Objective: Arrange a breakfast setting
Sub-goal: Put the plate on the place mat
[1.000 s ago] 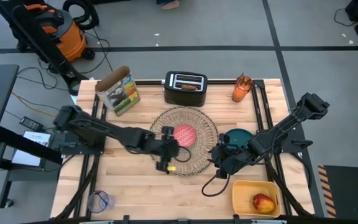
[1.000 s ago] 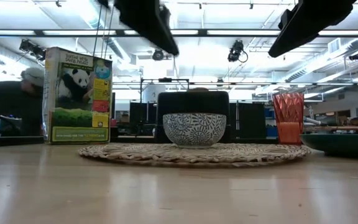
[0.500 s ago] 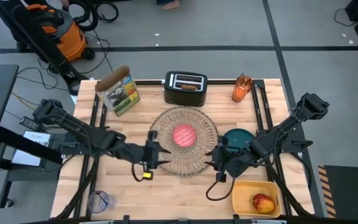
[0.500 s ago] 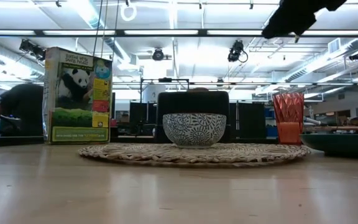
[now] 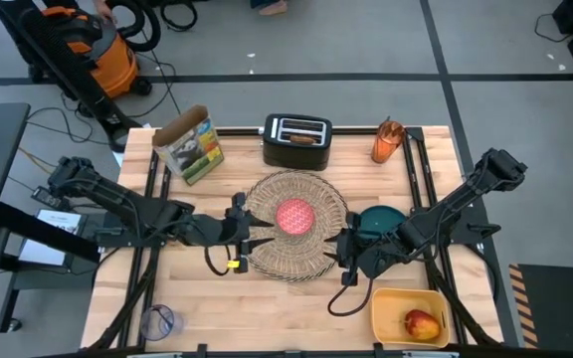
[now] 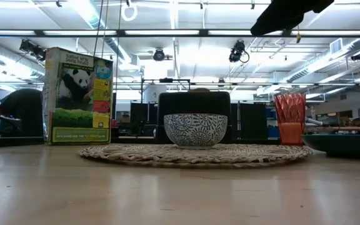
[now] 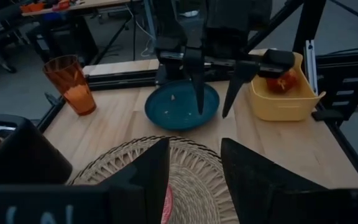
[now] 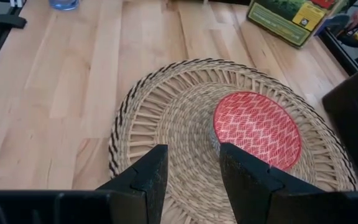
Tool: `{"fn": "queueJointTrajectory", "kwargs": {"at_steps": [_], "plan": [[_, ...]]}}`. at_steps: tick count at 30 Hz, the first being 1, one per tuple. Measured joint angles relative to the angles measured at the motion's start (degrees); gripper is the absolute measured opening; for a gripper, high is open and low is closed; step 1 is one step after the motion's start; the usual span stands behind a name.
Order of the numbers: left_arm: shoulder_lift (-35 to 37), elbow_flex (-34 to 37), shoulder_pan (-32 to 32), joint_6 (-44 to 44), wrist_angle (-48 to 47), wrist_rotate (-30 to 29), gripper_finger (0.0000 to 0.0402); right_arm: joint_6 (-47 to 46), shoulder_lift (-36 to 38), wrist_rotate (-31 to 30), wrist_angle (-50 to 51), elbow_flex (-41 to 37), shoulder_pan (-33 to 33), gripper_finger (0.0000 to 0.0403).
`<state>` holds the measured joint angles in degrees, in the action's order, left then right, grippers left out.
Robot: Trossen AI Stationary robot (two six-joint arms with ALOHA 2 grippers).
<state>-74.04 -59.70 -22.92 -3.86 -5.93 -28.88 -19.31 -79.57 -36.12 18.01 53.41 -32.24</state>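
Wooden table (image 5: pixel 197 288) in an open workshop. Wicker placemat (image 5: pixel 294 239) carrying pink bowl (image 5: pixel 296 216), between both grippers. Left gripper (image 5: pixel 250 227): fingers apart, empty, at mat's edge. Right gripper (image 5: pixel 349 251): fingers apart, empty; teal plate (image 5: pixel 381 220) just behind it. Advice: grip the plate rim squarely, lift clear of the bowl.

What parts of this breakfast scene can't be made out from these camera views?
- Spoon: not found in any view.
- Toast: only a brown strip shows in the toaster slot from above; in the low view the toaster hides all but its top.
- Apple: absent from the low view, partly hidden by the right gripper in the left wrist view.
- Teal plate: partly covered by the right arm from above.
- Left gripper: out of the low view.
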Motion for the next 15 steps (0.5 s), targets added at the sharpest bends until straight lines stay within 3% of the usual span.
{"fn": "queueJointTrajectory", "kwargs": {"at_steps": [10,15], "plan": [[0.0,0.0,0.0,0.0,0.0,0.2,0.0153,-0.2,0.1,0.3,0.1,0.0,-1.9,0.0154],[0.0,0.0,0.0,0.1,0.0,0.2,0.0153,-2.8,2.1,5.1,0.4,0.0,-2.2,0.0154]]}}
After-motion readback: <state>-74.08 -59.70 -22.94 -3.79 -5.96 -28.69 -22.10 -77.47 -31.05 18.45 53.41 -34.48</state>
